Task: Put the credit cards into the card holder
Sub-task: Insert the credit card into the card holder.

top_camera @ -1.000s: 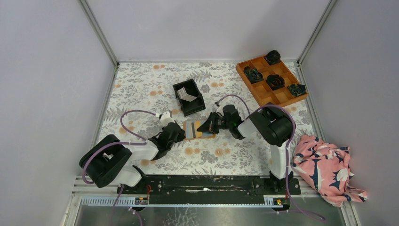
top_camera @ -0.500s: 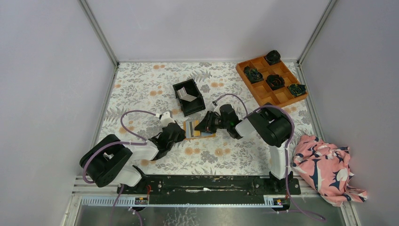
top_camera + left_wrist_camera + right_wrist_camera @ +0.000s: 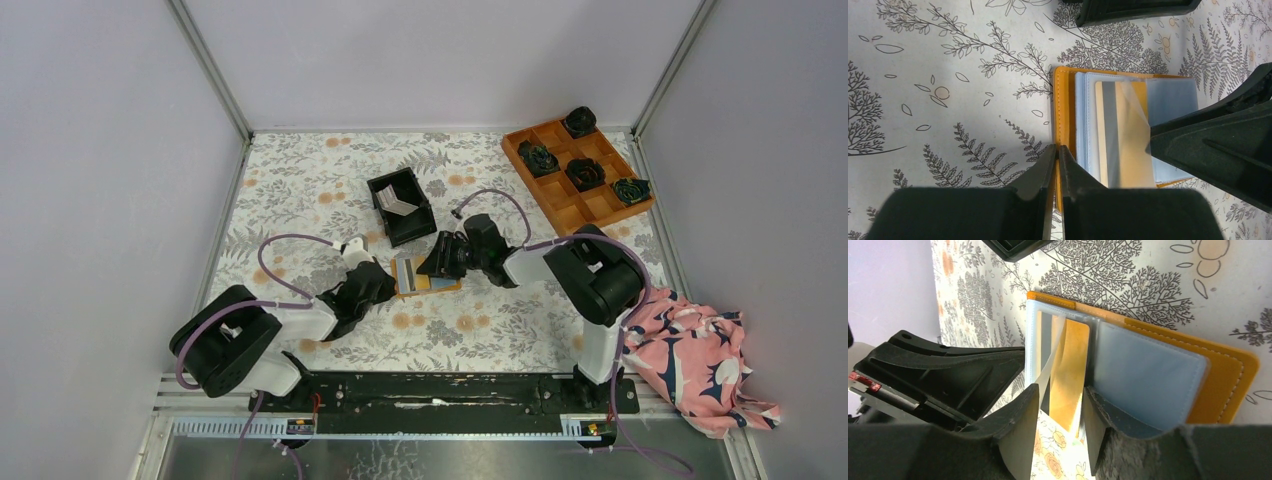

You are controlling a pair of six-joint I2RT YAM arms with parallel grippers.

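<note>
The card holder lies open on the floral cloth, orange outside, light blue pockets inside. My left gripper is shut on its orange left edge and shows in the top view too. A tan and silver credit card sits partly inside a clear pocket, its end sticking out. My right gripper stands open around that card's free end, and its fingers show a gap to the card on one side only. More credit cards lie in the black bin.
An orange compartment tray with dark rosettes stands at the back right. A pink patterned cloth lies bunched at the right edge. The black bin is just behind the card holder. Grey walls close in the table on three sides.
My right gripper has opened from shut and let go of the card, which stays in the pocket. Its arm has shifted slightly. The left gripper has not moved.
</note>
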